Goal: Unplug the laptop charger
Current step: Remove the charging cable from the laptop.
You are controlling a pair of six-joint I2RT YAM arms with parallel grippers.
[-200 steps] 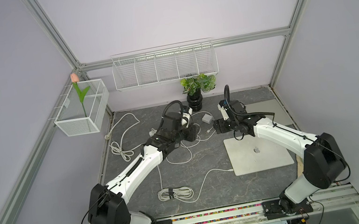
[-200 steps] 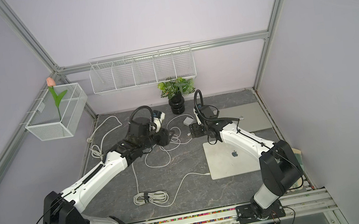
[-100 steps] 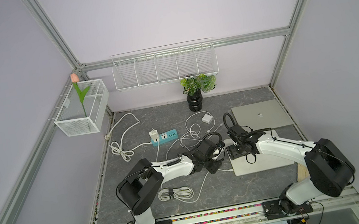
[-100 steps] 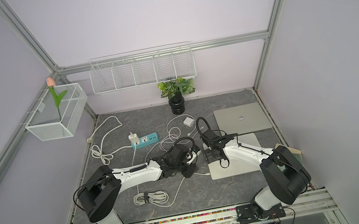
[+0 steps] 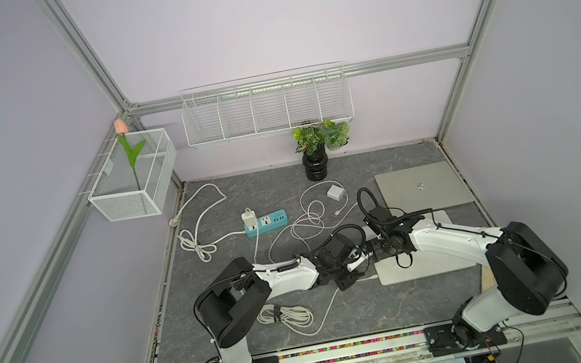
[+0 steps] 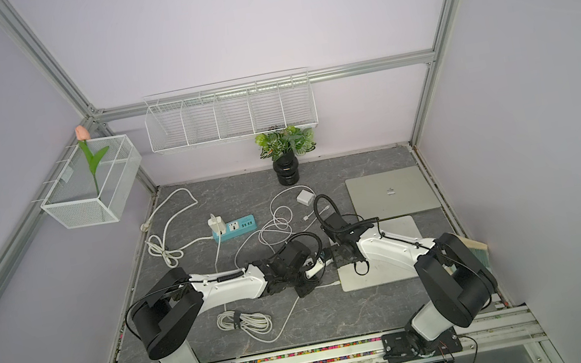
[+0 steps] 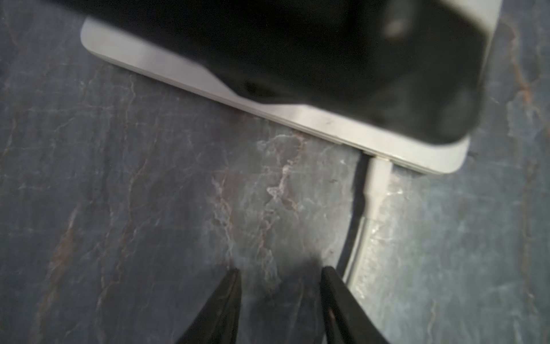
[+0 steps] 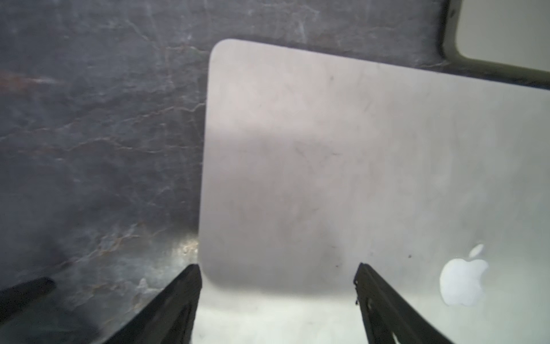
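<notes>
In both top views I see the silver laptop [image 5: 434, 264] right of centre, in the lower half of the frame. My left wrist camera shows the charger plug [image 7: 378, 175] seated in the laptop's edge, its white cable [image 7: 361, 253] running back just beside one finger. The left gripper [image 7: 279, 274] is spread, with only bare table [image 7: 148, 208] between its tips and the plug apart from them. The right gripper [image 8: 279, 266] stands wide over a laptop corner, pinching nothing.

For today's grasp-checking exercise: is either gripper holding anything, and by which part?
Nothing is held. The left gripper is open beside the charger cable, not around it; the right gripper is open over the laptop lid.
</notes>
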